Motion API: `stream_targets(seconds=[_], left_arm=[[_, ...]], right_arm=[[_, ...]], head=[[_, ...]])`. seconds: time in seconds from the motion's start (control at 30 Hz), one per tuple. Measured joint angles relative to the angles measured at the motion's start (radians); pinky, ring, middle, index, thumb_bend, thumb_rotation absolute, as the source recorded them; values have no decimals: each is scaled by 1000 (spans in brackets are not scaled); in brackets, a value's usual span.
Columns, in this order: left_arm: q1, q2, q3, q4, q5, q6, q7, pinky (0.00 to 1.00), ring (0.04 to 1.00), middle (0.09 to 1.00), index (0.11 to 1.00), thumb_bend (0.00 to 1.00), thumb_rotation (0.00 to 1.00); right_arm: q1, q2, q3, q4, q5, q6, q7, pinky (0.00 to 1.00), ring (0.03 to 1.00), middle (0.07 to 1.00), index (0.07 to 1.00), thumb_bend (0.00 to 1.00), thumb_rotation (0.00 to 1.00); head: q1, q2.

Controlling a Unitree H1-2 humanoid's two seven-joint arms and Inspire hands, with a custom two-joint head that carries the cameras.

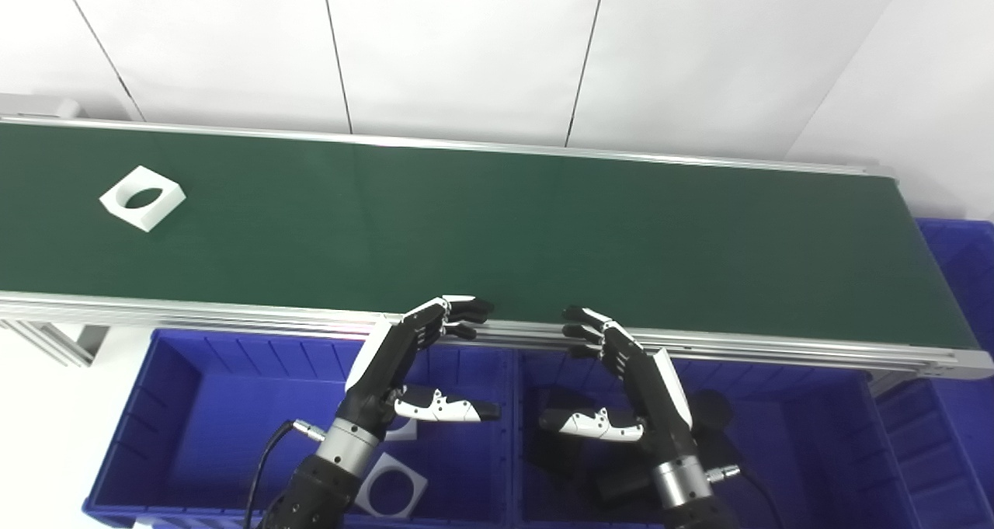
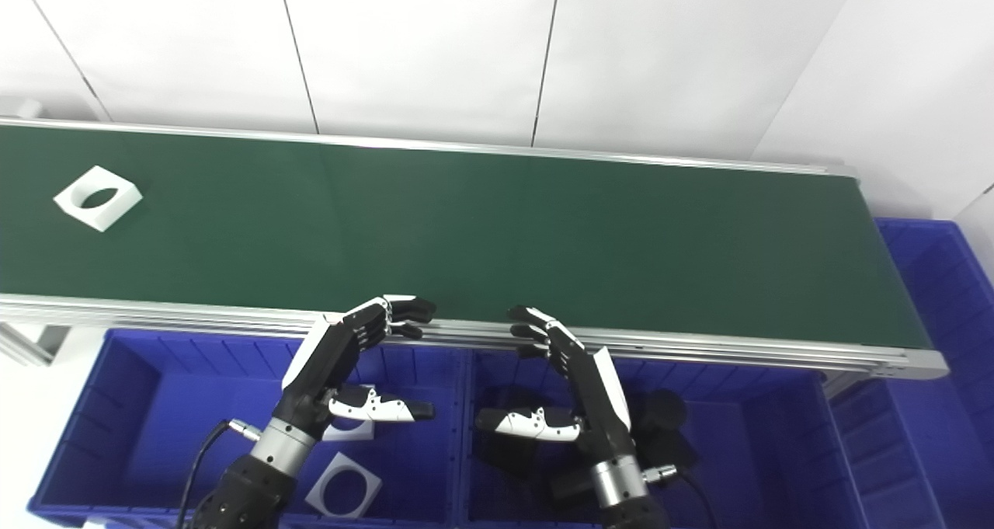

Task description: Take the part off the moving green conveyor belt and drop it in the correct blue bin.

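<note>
A white square part with a round hole (image 1: pixel 143 197) lies far left on the green conveyor belt (image 1: pixel 497 234). The left hand (image 1: pixel 404 358) and right hand (image 1: pixel 629 374) hover over the blue bins (image 1: pixel 194 405) — both empty, fingers spread.

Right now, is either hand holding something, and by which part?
Nothing is held. The left hand and right hand are open above the blue bins; the white part lies untouched.

No readable text anywhere — no labels, brands, numbers or signs on the green conveyor belt (image 1: pixel 497 226), its aluminium rail (image 1: pixel 233 311), the blue bins (image 1: pixel 194 405), the white part (image 1: pixel 143 197) or the wall panels (image 1: pixel 466 47) — all plain surfaces.
</note>
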Motion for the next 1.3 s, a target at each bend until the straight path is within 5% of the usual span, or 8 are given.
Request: stream_targets(seconds=[1.03,1.3], left_arm=[[-3,-1,-2,2,4,0,4,669,743,750,692,802,169],[-10,-3,-19,37,22,-1,25,666,743,751,693,825,211]], right_arm=[[0,0,0,2,9,0,-2,680,789,864,785,918,275],[-1,-2,3,27,12,-1,-2,679,795,864,789,912,272]], head=[[9,-5],[84,-64]])
